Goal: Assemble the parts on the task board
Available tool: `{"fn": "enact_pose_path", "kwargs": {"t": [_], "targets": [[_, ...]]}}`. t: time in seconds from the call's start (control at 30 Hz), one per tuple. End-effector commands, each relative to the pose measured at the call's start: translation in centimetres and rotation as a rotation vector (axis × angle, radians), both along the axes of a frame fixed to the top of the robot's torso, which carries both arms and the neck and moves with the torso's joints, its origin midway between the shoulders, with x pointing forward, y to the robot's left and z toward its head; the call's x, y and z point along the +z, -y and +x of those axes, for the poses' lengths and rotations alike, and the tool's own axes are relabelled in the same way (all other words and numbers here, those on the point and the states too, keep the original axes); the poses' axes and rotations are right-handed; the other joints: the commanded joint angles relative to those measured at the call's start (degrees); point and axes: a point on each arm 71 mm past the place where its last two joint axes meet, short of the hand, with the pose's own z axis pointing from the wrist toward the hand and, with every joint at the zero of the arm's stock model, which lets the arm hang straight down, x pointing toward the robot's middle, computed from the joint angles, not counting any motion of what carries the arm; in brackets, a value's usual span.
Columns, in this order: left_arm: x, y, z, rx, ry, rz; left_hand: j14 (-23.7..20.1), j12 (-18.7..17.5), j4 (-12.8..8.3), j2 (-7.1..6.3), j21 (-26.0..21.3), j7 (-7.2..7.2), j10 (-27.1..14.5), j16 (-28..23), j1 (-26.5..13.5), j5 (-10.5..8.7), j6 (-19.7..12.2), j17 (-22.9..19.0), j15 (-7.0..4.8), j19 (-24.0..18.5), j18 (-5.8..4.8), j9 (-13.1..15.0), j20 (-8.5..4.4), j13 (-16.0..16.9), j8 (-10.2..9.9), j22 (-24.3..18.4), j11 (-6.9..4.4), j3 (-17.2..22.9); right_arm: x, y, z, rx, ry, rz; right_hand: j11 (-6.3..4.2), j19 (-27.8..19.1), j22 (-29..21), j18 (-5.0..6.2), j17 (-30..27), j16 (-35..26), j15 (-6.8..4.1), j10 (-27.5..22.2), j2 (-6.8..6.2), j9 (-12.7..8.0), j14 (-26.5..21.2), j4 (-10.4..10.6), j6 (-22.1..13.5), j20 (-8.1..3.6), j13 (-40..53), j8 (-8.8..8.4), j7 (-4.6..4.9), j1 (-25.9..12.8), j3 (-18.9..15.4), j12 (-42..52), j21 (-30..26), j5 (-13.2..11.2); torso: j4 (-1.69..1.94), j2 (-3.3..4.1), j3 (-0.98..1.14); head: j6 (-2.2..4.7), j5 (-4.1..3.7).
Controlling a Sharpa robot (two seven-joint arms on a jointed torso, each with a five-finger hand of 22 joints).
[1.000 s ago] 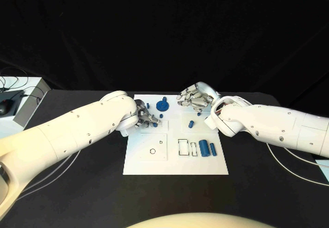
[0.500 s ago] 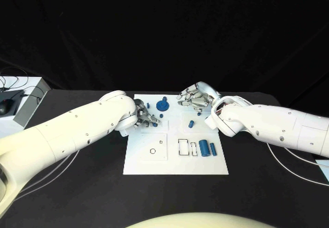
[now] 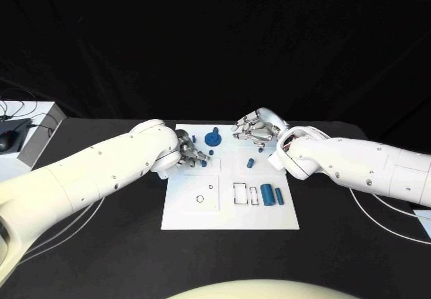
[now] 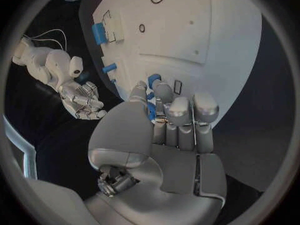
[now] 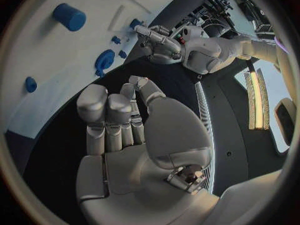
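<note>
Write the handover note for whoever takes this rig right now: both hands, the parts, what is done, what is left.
Left hand: over the task board near its left edge; a small blue part shows between its fingers, apparently pinched.
Right hand: hovering over the board's far right area, fingers curled, nothing in it.
Parts: blue disc at the far edge, short blue peg mid-board, blue cylinder and a slimmer blue piece beside the rectangular slots.
Done: cannot tell which parts are seated.
Left: likely place the held part, then the loose pieces; slots and round hole look open.

Two smooth white arms dotted with small screws, left hand (image 3: 190, 154) and right hand (image 3: 256, 129) silver, segmented metal fingers
</note>
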Motion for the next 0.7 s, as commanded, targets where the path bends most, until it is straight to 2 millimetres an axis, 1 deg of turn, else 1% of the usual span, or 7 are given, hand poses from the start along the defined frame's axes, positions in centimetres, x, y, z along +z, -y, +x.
{"fn": "enact_pose_path", "kwargs": {"t": [0.03,0.23,0.5,0.6,0.7], "targets": [[0.1,0.2,0.0,-0.002,0.011,-0.023,0.43,0.27,0.48,-0.16,0.19,0.05,0.01,0.18,-0.37,-0.35,-0.52,0.02,0.06,0.31,-0.48,0.1,-0.15,-0.1,0.34,0.07,0.25,-0.15,0.0,-0.1,-0.1,0.017,0.003,-0.006,-0.07,3.5,5.95,0.19,0.02,-0.35,0.0,-0.37,-0.22,0.05,0.0,-0.01,0.01,-0.28,-0.05,0.03,0.31,0.25,0.23,-0.02,0.35,0.37,0.0,-0.02,-0.03,0.02,-0.01],[0.1,0.1,0.0,-0.001,0.007,-0.021,0.46,0.3,0.72,-0.3,0.12,0.06,0.02,0.17,-0.14,-0.42,-0.54,0.02,0.07,0.28,-0.45,0.1,-0.13,-0.13,0.38,0.03,0.25,-0.06,0.0,-0.1,-0.1,0.017,0.003,-0.007,-0.07,3.5,5.95,0.19,0.02,-0.35,0.0,-0.37,-0.22,0.05,0.0,-0.01,0.01,-0.28,-0.05,0.03,0.31,0.25,0.23,-0.02,0.35,0.37,0.0,-0.02,-0.01,-0.02,-0.02],[0.3,-0.3,-0.1,0.0,0.012,-0.033,0.44,0.29,0.67,-0.51,0.03,0.11,-0.06,0.17,0.1,-0.56,-0.64,0.02,0.06,0.24,-0.41,0.09,-0.13,-0.17,0.38,-0.04,0.26,0.01,0.1,0.0,-0.1,0.013,0.01,-0.006,-0.07,3.5,5.95,0.19,0.02,-0.35,0.0,-0.37,-0.22,0.05,0.0,-0.01,0.01,-0.28,-0.05,0.03,0.31,0.25,0.23,-0.02,0.35,0.37,-0.03,0.05,-0.03,0.14,-0.15],[0.8,-0.5,-0.2,0.006,0.019,-0.071,0.33,0.38,0.66,-0.66,-0.72,0.44,-0.69,-0.36,0.21,-0.52,-1.39,-0.72,0.2,-0.16,-0.14,0.21,0.06,-0.13,0.4,-0.55,0.5,0.1,0.2,0.2,-0.1,0.007,0.021,-0.002,-0.02,3.49,5.95,0.2,0.08,-0.3,0.02,-0.31,-0.31,0.05,0.02,-0.06,-0.08,-0.27,-0.07,-0.02,0.36,-0.04,0.21,-0.01,0.33,0.29,-0.01,-0.02,-0.01,0.16,-0.24],[1.6,-0.7,-0.2,0.018,0.022,-0.128,-0.2,-0.47,0.73,-1.03,-3.1,1.54,-2.72,-1.92,0.8,-0.3,-3.53,-2.68,0.73,-1.58,0.39,-0.06,0.54,-0.75,-0.34,-2.18,1.34,0.29,0.2,0.4,-0.1,-0.001,0.031,0.002,-0.03,3.49,5.93,0.21,0.1,-0.28,0.04,-0.25,-0.39,0.01,0.03,0.12,-0.16,-0.26,-0.04,-0.09,0.36,-0.24,-0.02,0.05,0.29,-0.19,0.01,-0.06,-0.01,0.23,-0.31]]}}
